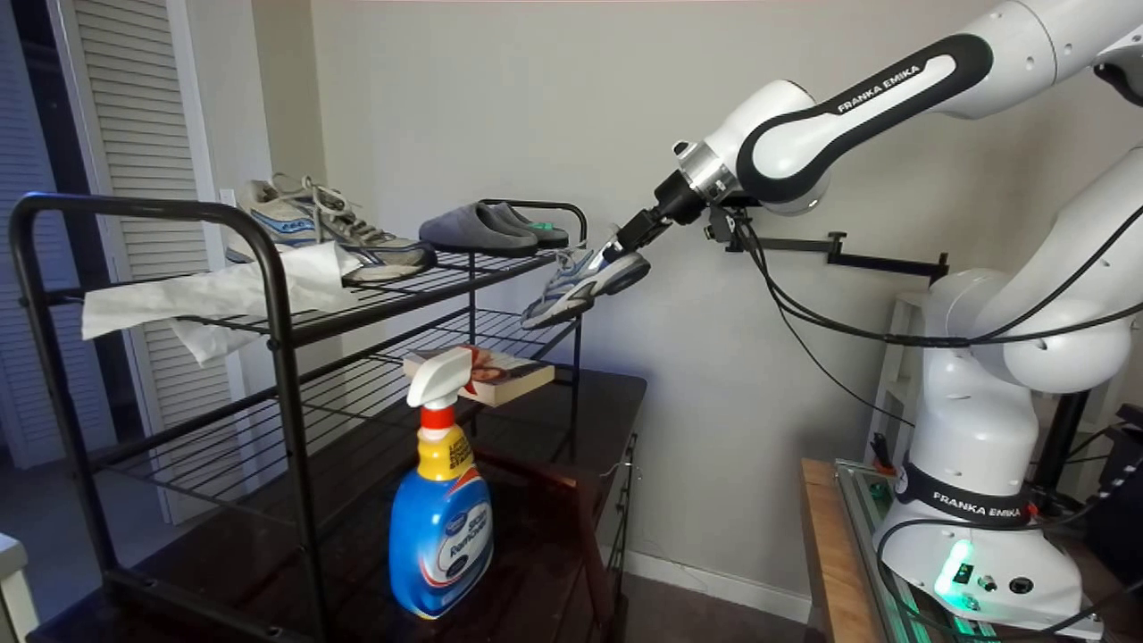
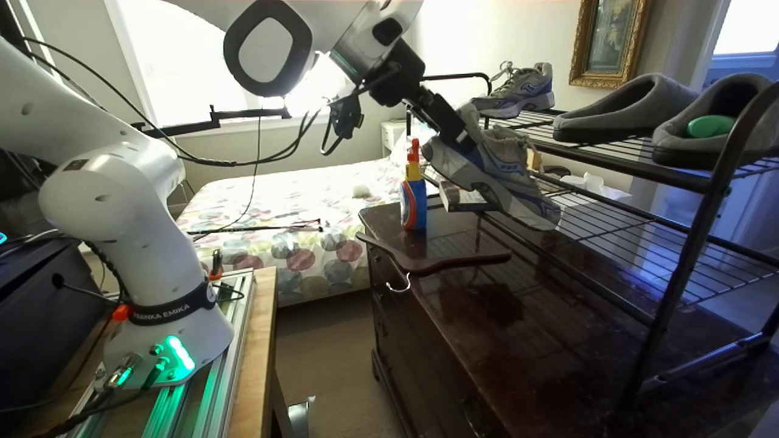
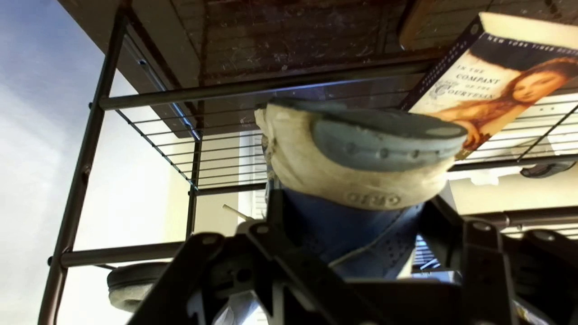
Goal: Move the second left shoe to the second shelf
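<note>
You hold the grey sneaker (image 1: pixel 570 290) aloft, toe-down.
Your gripper (image 1: pixel 614 252) pinches its heel; in an exterior view the second shelf (image 1: pixel 357 393) stretches left, near it.

A bed (image 2: pixel 341 237), a dark dresser (image 2: pixel 487 316) and a gilt-framed picture (image 2: pixel 610 42) show a home bedroom.

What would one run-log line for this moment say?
gripper: holding sneaker | pose: tilted, toe down | second shelf: book aboard | placement: pending

Wrist vw: sneaker (image 3: pixel 361 180) ptly behind fingers (image 3: pixel 445 232), book (image 3: pixel 501 85) ptly off R edge
</note>
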Motion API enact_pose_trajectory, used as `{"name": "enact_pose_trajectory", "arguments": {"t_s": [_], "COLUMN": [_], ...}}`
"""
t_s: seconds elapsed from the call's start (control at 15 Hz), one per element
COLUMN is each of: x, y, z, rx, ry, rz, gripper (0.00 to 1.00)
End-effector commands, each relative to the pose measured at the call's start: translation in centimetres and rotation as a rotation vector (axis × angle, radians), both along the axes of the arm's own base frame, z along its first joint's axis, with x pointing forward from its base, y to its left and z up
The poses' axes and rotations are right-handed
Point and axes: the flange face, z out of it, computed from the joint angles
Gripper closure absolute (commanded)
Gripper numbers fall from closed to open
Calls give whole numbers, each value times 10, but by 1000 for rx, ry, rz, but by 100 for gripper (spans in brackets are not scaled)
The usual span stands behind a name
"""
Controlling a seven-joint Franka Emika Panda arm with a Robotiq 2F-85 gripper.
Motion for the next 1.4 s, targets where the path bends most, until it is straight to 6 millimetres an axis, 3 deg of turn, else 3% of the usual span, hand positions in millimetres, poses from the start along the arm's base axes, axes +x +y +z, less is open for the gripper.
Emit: {"name": "enact_pose_trajectory", "arguments": {"t_s": [0.0,0.33,0.53,1.33], "x": [4,4,6,24], "y": [-5,-24,-34,-49], "z": [5,-12,-17,-68], "rx": [53,78,102,95], "ry": [-104,-66,-127,-249], "rz": [-18,-28,-13,46], "gripper": [52,52,52,52]}}
